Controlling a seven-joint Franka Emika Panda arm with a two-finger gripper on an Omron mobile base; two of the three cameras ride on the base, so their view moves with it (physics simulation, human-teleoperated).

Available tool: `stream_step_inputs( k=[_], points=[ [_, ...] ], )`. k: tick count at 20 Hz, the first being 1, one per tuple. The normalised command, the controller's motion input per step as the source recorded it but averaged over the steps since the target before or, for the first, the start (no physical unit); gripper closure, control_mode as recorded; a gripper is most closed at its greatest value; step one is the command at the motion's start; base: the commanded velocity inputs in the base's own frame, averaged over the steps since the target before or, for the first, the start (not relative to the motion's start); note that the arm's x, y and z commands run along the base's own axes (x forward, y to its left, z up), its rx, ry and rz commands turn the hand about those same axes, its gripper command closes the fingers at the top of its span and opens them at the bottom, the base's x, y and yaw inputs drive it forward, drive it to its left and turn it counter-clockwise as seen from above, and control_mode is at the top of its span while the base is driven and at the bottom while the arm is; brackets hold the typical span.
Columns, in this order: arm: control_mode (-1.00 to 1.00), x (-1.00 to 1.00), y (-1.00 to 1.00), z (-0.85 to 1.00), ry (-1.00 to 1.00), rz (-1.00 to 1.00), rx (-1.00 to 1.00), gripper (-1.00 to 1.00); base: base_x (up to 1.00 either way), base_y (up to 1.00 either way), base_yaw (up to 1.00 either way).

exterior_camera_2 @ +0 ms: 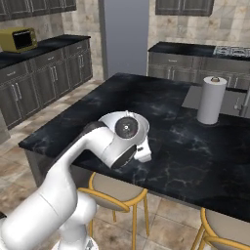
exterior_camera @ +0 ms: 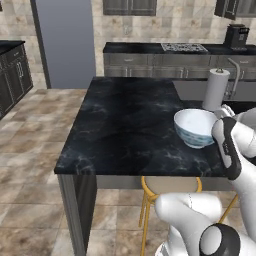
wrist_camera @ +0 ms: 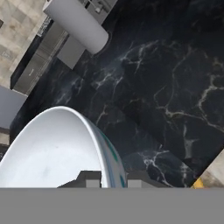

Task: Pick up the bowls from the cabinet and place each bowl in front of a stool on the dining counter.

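The deep white bowl with blue floral pattern [exterior_camera: 194, 127] is at the near right part of the dining counter [exterior_camera: 125, 125], tilted a little. I cannot tell whether its base touches the marble. My gripper [wrist_camera: 114, 179] is shut on the bowl's rim, with one fingertip [wrist_camera: 92, 178] inside the bowl [wrist_camera: 52, 148] and the other outside. In the left base view the gripper shows at the bowl's right rim. In the right base view my arm hides the bowl above the dining counter [exterior_camera_2: 185, 146]. A stool [exterior_camera: 170, 185] stands under the counter's edge just below the bowl. The cabinet is out of view.
A paper towel roll [exterior_camera: 216, 89] [exterior_camera_2: 211, 100] [wrist_camera: 78, 24] stands upright behind the bowl. Two yellow-legged stools [exterior_camera_2: 117, 188] [exterior_camera_2: 224, 229] line the counter's near side. A far counter carries a gas hob [exterior_camera: 184, 47]. Grey base cupboards [exterior_camera_2: 44, 78] run along the left.
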Motion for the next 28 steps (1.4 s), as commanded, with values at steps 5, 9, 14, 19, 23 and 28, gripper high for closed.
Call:
stream_step_inputs(
  k=[5, 9, 14, 19, 23, 28],
  points=[
    [-1.00, 0.29, 0.00, -0.45, 0.00, 0.00, 0.00, 1.00, 0.00, 0.00, 0.00],
    [-1.00, 0.22, 0.00, -0.47, 0.00, 0.00, 0.00, 1.00, 0.00, 0.00, 0.00],
    [-1.00, 0.24, 0.00, -0.43, 0.00, 0.00, 0.00, 1.00, 0.00, 0.00, 0.00],
    [-1.00, 0.25, 0.00, -0.37, 0.00, 0.00, 0.00, 1.00, 0.00, 0.00, 0.00],
    [-1.00, 0.25, 0.00, -0.31, 0.00, 0.00, 0.00, 1.00, 0.00, 0.00, 0.00],
    [-1.00, 0.23, 0.00, -0.28, 0.00, 0.00, 0.00, 1.00, 0.00, 0.00, 0.00]
  ],
)
